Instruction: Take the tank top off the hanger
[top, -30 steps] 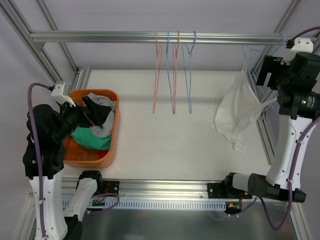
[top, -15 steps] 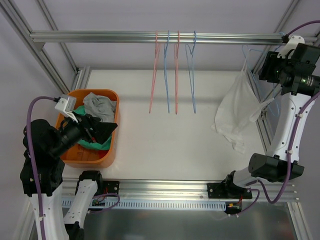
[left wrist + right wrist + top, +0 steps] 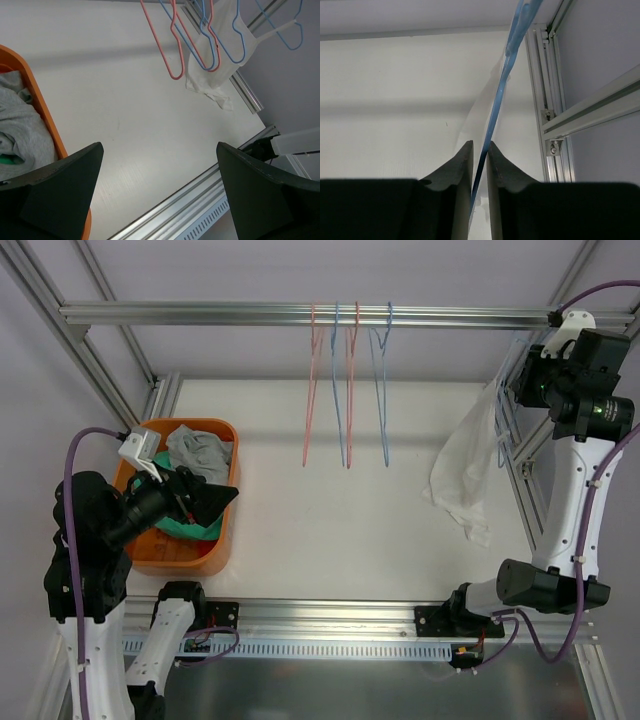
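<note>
Since half a second ago the right end effector has edged inward, and the tank top has swung with it. It now hangs just below and left of that end effector on the blue hanger, whose wire the fingers pinch. The left end effector is spread above the orange bin and has barely moved. The hanger hook is cut off in the wrist view. In the top view the wrist hides the pinch.
</note>
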{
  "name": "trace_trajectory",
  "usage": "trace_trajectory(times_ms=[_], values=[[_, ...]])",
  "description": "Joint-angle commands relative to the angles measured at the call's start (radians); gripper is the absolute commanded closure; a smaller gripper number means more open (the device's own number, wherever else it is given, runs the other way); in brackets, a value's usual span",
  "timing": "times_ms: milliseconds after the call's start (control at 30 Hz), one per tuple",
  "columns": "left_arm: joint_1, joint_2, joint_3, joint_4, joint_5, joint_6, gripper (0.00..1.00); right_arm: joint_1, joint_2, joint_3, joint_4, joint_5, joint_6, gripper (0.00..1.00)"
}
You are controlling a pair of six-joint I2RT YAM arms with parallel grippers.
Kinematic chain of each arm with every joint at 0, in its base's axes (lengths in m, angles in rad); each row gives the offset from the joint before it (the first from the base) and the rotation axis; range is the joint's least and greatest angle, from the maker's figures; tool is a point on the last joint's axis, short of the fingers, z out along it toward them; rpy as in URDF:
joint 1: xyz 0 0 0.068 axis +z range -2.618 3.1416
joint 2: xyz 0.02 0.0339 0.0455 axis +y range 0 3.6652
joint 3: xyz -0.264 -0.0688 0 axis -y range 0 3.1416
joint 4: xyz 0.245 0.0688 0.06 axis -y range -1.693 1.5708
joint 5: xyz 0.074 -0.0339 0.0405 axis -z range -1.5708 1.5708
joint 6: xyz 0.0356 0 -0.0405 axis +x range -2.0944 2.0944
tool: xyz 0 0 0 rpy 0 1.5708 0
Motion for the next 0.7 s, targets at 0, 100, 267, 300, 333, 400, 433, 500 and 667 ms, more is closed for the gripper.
trace_trajectory(times_ms=[0, 100, 267, 300, 333, 400, 433, 500, 667], values=[[-0.007, 0.015, -0.008, 0.017, 0.031, 0.024, 0.01, 0.016, -0.023, 0.004, 0.028, 0.065, -0.017, 0.82], [-0.009, 0.021, -0.009, 0.017, 0.032, 0.026, 0.01, 0.029, -0.018, 0.017, 0.028, 0.076, -0.02, 0.93], [-0.007, 0.069, 0.025, 0.015, 0.069, 0.026, 0.01, 0.052, -0.023, 0.035, 0.049, 0.024, -0.019, 1.0], [-0.009, 0.081, 0.05, 0.017, 0.059, 0.027, 0.01, 0.054, -0.029, 0.038, 0.064, 0.001, -0.013, 1.0], [-0.017, 0.096, 0.067, 0.017, 0.049, 0.03, 0.01, 0.054, -0.031, 0.04, 0.072, -0.002, -0.007, 1.0], [-0.053, 0.159, 0.112, 0.021, 0.043, 0.029, 0.01, 0.054, -0.037, 0.038, 0.083, -0.007, 0.002, 1.0], [-0.066, 0.184, 0.158, 0.02, 0.043, 0.027, 0.01, 0.054, -0.04, 0.035, 0.092, -0.017, 0.007, 1.0], [-0.117, 0.244, 0.228, 0.029, 0.023, 0.02, 0.01, 0.054, -0.052, 0.03, 0.101, -0.036, 0.01, 1.0], [-0.348, 0.374, 0.337, 0.052, -0.124, 0.02, 0.01, 0.054, -0.098, -0.023, 0.17, -0.077, 0.016, 1.0]])
